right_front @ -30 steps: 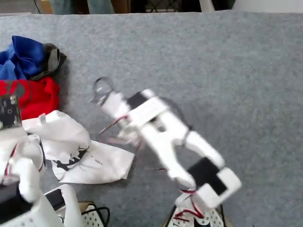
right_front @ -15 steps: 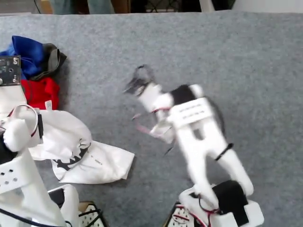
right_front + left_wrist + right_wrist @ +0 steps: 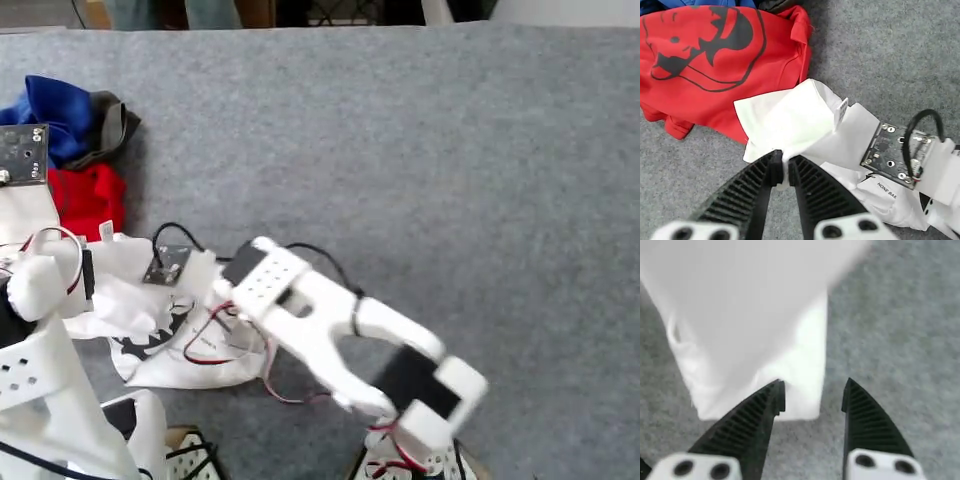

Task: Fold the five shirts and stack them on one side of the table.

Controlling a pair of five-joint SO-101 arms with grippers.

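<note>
white crumpled cotton shirt with black print: lying bunched, one fold being clamped between left gripper jaws | right gripper: hovering, jaws spread, straddling the shirt's edge | red face-print shirt: touching the white one just beyond left gripper | blue shirt: lying farther beyond | grey felt table: lying underneath
</note>
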